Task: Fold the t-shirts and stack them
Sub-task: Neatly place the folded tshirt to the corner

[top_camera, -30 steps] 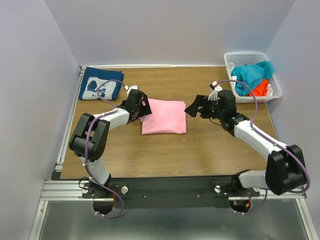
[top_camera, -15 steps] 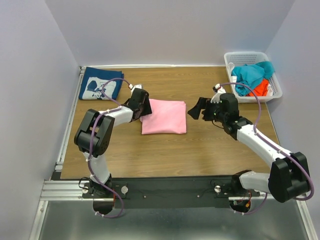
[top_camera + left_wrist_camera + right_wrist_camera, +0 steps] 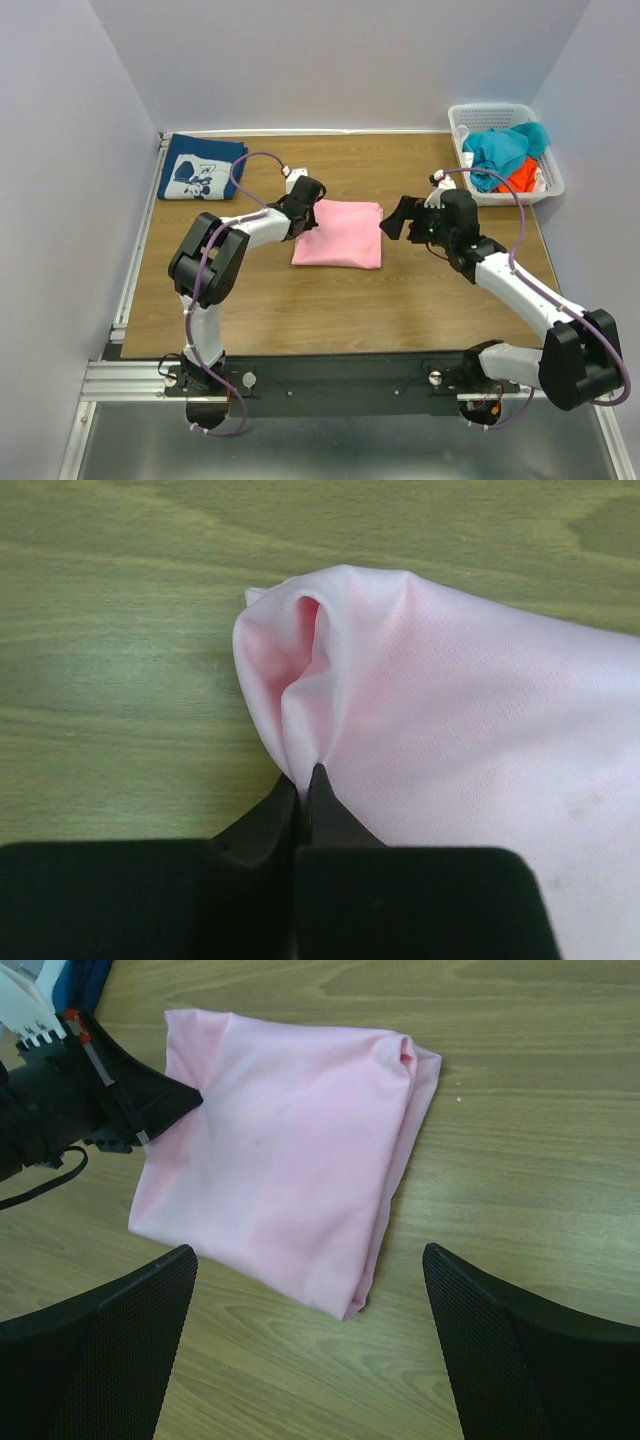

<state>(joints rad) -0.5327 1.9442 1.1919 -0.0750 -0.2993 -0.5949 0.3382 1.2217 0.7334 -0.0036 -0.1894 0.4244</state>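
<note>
A wood-grain table (image 3: 330, 310) boxed in by pale lavender walls (image 3: 60, 150) fills the top view. At its centre lies the pink t-shirt (image 3: 345, 235), folded into a rough rectangle and flat on the boards.

Your left gripper (image 3: 308, 218) sits at that shirt's upper-left corner, jaws pressed together on a pinch of pink cloth. In the left wrist view the black fingertips (image 3: 330, 825) meet at the bottom centre, with a puckered fold of the shirt rising from between them.

Your right gripper (image 3: 393, 216) is just beside the shirt's right edge, jaws spread wide and holding nothing. In the right wrist view its two fingers (image 3: 120, 1340) fill the lower corners, and the shirt lies between and beyond them. They are raised well clear of the table.

The navy t-shirt (image 3: 200, 168) lies folded at the table's upper-left corner, white cartoon print up, well apart from the pink one. At the upper right a white basket (image 3: 500, 108) holds teal and orange clothes (image 3: 505, 150).
</note>
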